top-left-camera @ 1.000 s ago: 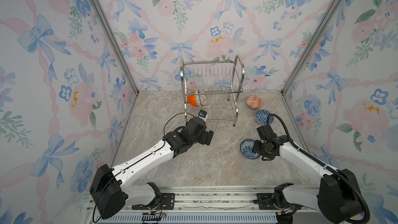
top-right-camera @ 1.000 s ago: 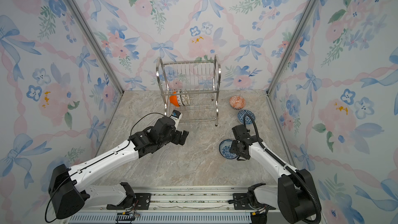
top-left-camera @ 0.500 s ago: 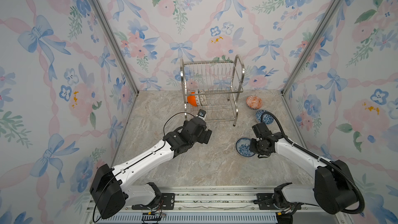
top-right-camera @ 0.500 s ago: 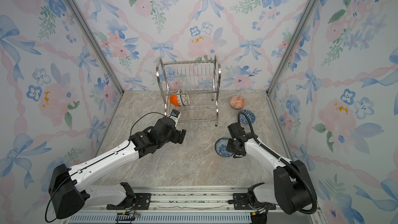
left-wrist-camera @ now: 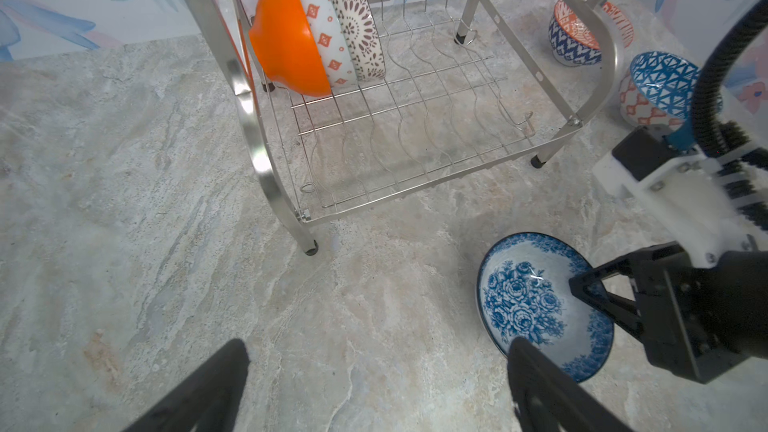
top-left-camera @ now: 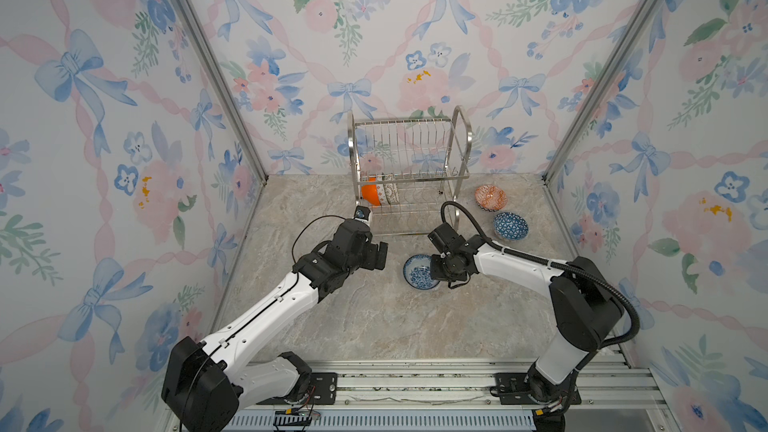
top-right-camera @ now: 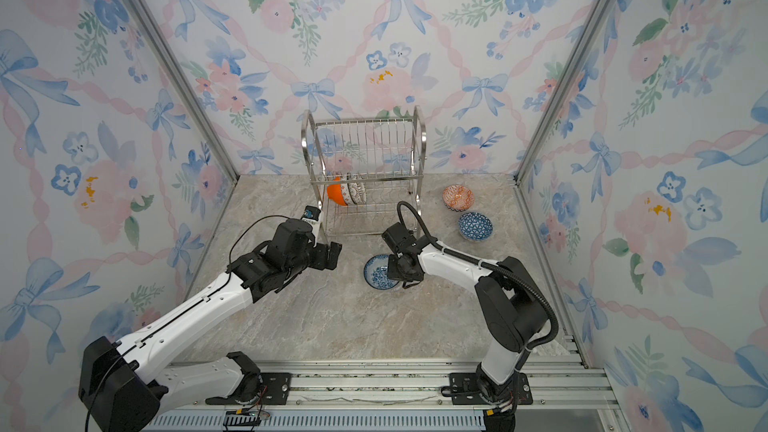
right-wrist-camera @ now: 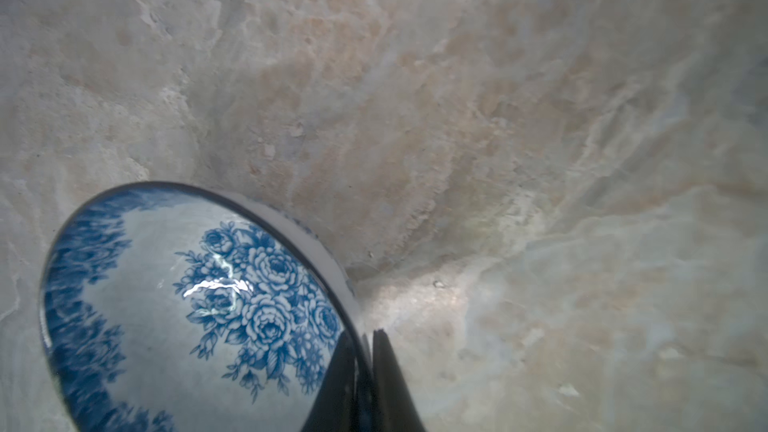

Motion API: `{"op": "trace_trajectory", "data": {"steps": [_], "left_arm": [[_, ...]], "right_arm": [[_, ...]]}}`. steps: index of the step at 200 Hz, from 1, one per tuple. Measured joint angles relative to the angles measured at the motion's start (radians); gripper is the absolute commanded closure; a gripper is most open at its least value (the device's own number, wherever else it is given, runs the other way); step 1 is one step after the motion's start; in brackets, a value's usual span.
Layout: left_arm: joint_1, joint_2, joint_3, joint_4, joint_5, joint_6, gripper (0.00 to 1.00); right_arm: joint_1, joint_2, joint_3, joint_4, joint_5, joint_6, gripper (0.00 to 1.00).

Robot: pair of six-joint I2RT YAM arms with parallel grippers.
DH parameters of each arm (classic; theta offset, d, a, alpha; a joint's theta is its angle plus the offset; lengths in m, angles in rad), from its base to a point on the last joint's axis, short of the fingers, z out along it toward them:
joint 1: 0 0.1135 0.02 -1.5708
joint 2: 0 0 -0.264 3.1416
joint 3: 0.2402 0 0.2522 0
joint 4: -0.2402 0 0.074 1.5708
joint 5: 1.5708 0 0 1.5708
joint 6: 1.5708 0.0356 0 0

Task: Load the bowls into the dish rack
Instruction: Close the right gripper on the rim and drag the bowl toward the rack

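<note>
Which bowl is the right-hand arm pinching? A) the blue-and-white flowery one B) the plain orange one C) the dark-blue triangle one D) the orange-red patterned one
A: the right gripper clamps the rim of the blue-white floral bowl, one finger inside and one outside.

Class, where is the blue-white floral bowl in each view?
Top view: blue-white floral bowl on the table, before the dish rack.
Top view: the same spot.
Left wrist: near the rack's front leg.
Right wrist: close up, against the fingers.
Shared landmark: right gripper on its rim.
</note>
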Motion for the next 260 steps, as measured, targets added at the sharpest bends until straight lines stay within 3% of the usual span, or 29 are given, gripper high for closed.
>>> {"op": "trace_trajectory", "data": {"steps": [32, 66, 108, 164, 203, 239, 260], "left_arm": [[0.013, -0.006, -0.001, 0.0, 0.027, -0.001, 0.02], [0.025, 0.005, -0.001, 0.0, 0.047, -0.016, 0.02], [0.043, 0.047, 0.0, 0.0, 0.064, -0.032, 0.02], [0.14, 0.058, 0.002, 0.013, 0.146, -0.062, 0.02], [0.23, 0.058, -0.019, 0.081, 0.247, -0.093, 0.02], [0.294, 0.043, -0.109, 0.177, 0.327, -0.155, 0.02], [0.32, 0.039, -0.153, 0.232, 0.368, -0.189, 0.02]], "right_arm": [[0.017, 0.06, 0.041, 0.016, -0.018, 0.01, 0.8], [0.018, 0.078, 0.071, 0.008, -0.03, -0.013, 0.54], [0.019, 0.04, 0.094, -0.016, -0.011, -0.051, 0.37], [0.053, -0.035, 0.143, -0.056, 0.041, -0.081, 0.01], [0.132, -0.014, 0.198, -0.051, 0.049, -0.118, 0.03], [0.169, 0.077, 0.226, -0.029, 0.027, -0.121, 0.0], [0.179, 0.147, 0.256, -0.027, 0.022, -0.119, 0.05]]}}
